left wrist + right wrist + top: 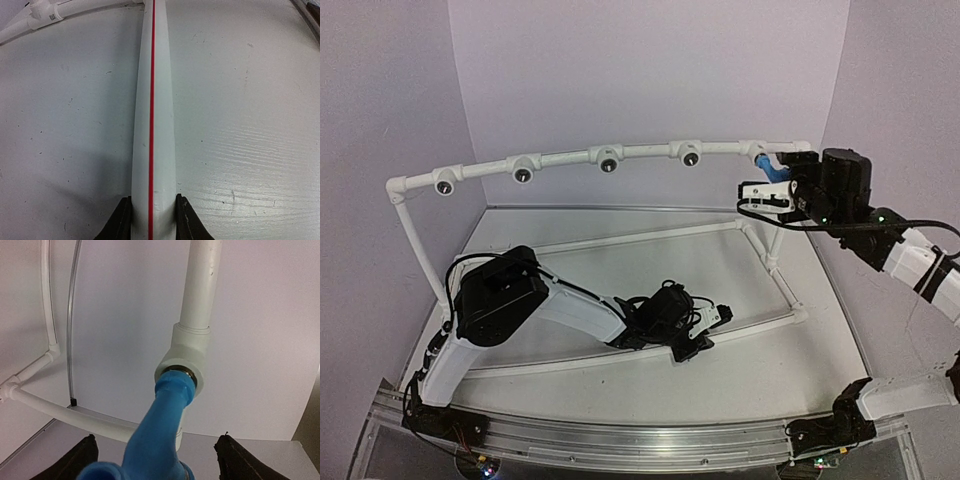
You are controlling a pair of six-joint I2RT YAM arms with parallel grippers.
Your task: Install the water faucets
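Observation:
A bright-blue water faucet (772, 166) sticks out of the rightmost white tee (187, 352) on the raised pipe rail. In the right wrist view the faucet (160, 430) has its threaded end seated in the tee's opening. My right gripper (770, 182) is around it and open, with both dark fingers (75, 460) standing well clear of the blue body. Low on the table, my left gripper (705, 330) is shut on the frame's front pipe (152, 125), white with a red stripe, which is pinched between the fingertips (120, 220).
The raised white rail (570, 158) carries several more tees with dark round openings (608, 158), running left to a corner post (398, 190). A rectangular pipe frame (760, 240) lies on the white table. Purple walls close in on three sides.

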